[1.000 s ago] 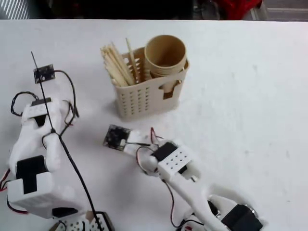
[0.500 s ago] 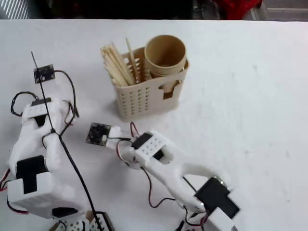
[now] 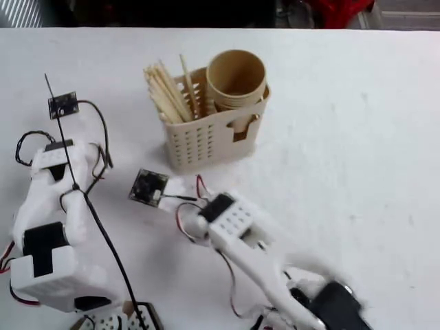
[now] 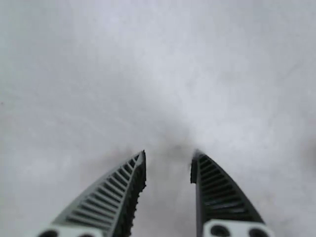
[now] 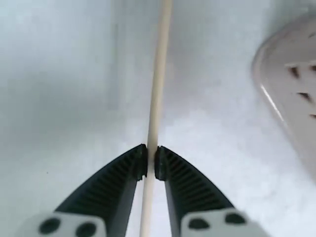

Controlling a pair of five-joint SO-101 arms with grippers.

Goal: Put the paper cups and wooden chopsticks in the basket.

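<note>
A cream slotted basket (image 3: 206, 141) stands mid-table, holding stacked paper cups (image 3: 236, 79) and a bundle of wooden chopsticks (image 3: 168, 93). My right gripper (image 5: 150, 160) is shut on a single wooden chopstick (image 5: 159, 74), which runs out ahead of the fingertips over the white table; the basket's wall (image 5: 291, 84) is close by at that view's edge. The right arm (image 3: 230, 220) sits just in front of the basket. My left gripper (image 4: 168, 160) is open above bare table with nothing between its fingers. The left arm (image 3: 51, 192) rests at the table's left side.
A small circuit board (image 3: 63, 104) and black cables (image 3: 103, 227) lie around the left arm. White table stretches free to the right of the basket and behind it. The table's far edge (image 3: 220, 29) meets a dark background.
The right arm's wrist swung left in front of the basket, then came back a little to the right. The left arm has kept still.
</note>
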